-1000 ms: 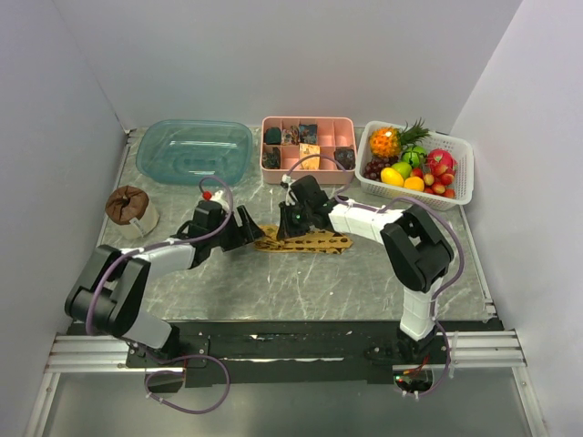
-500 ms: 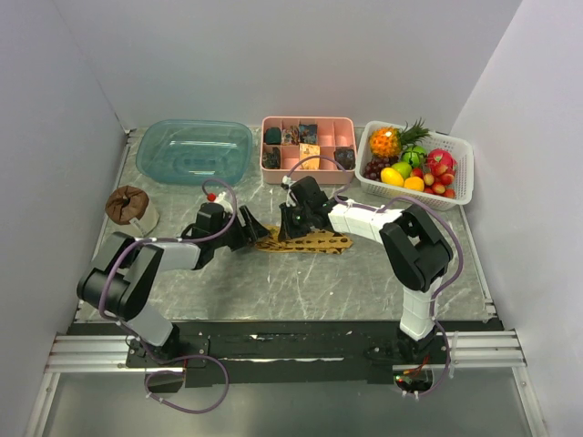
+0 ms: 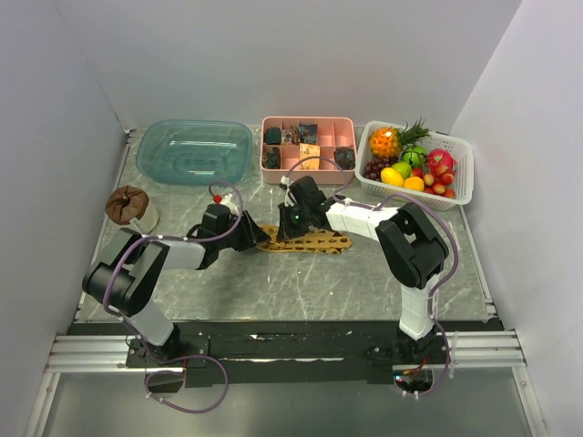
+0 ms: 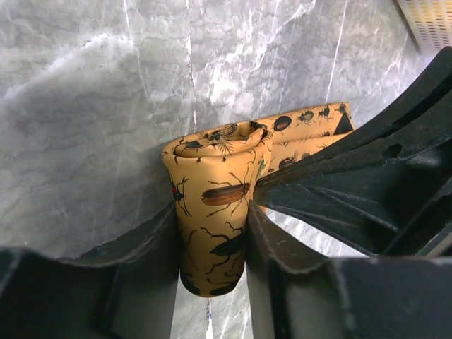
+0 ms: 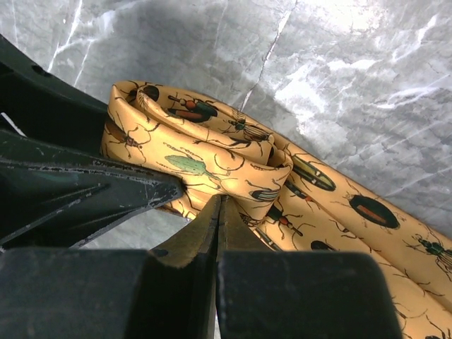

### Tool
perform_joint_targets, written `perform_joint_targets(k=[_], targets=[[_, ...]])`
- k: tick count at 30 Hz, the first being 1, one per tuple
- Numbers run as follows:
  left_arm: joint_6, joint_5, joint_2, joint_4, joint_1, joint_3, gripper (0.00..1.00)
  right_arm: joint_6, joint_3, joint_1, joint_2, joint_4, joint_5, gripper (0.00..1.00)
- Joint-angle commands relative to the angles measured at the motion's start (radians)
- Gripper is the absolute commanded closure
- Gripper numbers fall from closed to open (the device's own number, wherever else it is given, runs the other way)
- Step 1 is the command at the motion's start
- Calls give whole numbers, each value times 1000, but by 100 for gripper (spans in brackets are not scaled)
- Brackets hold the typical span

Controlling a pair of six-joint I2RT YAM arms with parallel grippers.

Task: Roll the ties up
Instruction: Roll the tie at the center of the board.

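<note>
On marble table [image 3: 273, 287], centre: clamps rolled tie [image 4: 215, 159] end with left gripper [image 4: 212, 233]; rests right gripper [image 5: 217, 212], jaws together, against roll.

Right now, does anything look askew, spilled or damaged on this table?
Only the tie stands out: its rolled end is a loose, lopsided bundle of bunched folds, not a neat coil. The left gripper grips it from both sides; the right gripper, shut, touches the folds with its tips. Nothing looks spilled or damaged.
</note>
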Motion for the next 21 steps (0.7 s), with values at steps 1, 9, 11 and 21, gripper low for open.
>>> perform_joint_targets(k=[1, 9, 11, 21], targets=[[48, -50, -71, -85, -7, 68, 60, -3, 35, 1, 31, 3, -3, 100], [171, -116, -105, -309, -21, 195, 62, 19, 48, 14, 52, 43, -30, 100], [197, -138, -103, -366, -41, 232, 63, 28, 51, 17, 63, 67, -40, 100], [252, -306, -76, -582, -128, 385, 63, 54, 85, 34, 122, 101, -55, 100]])
